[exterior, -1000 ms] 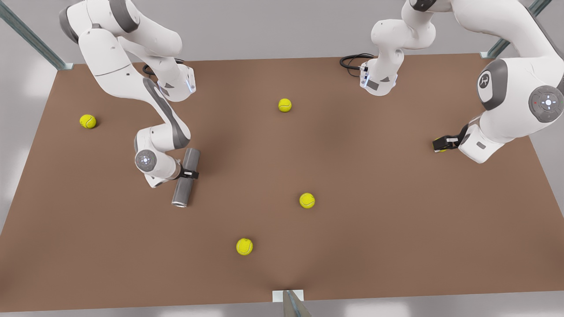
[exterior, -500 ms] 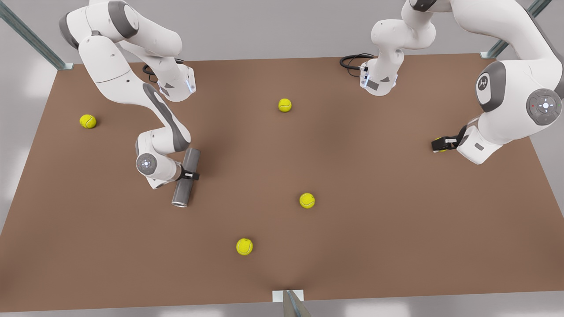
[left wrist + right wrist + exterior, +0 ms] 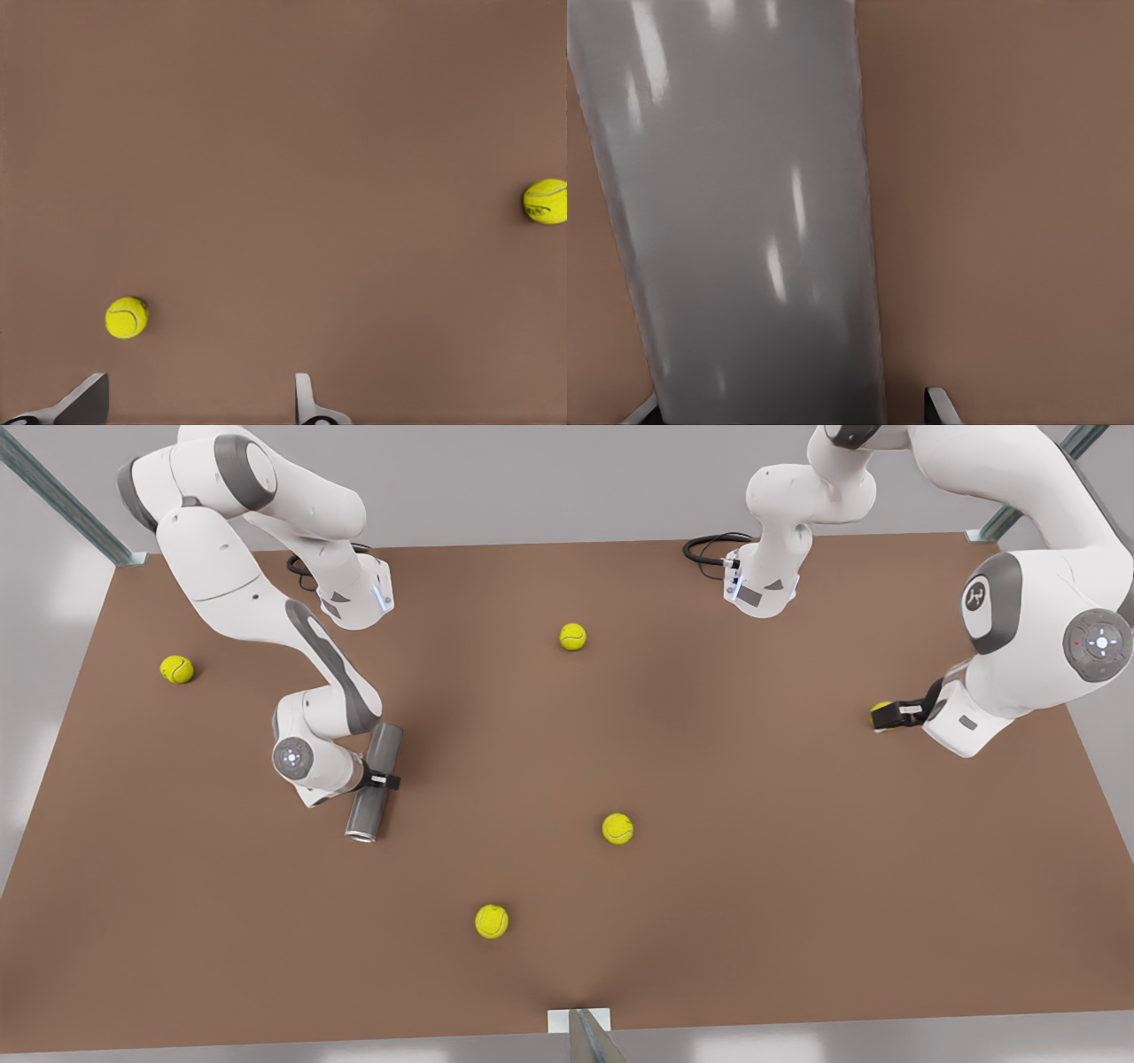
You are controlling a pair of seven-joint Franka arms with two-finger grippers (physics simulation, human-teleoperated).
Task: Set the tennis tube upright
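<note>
The tennis tube [image 3: 374,784] is a grey cylinder lying flat on the brown table [image 3: 753,886] at the front view's left, its hollow rimmed end toward the near edge. My right gripper [image 3: 383,779] reaches across its middle, open, with a finger on each side. In the right wrist view the tennis tube [image 3: 744,212] sits between the fingertips [image 3: 941,404]; one side touches it and the other shows a small gap. At the front view's right, my left gripper [image 3: 893,716] hovers high and open above a yellow ball [image 3: 880,709]; nothing is between its fingers [image 3: 306,400].
Yellow tennis balls lie scattered: one at far left [image 3: 176,669], one at the back middle [image 3: 572,637], one at centre [image 3: 617,828], one toward the near edge [image 3: 492,921]. The arm bases [image 3: 762,589] stand at the table's back edge.
The right arm's wrist and elbow have shifted slightly over the tube, which lies where it was. The left gripper has edged a little above its ball.
</note>
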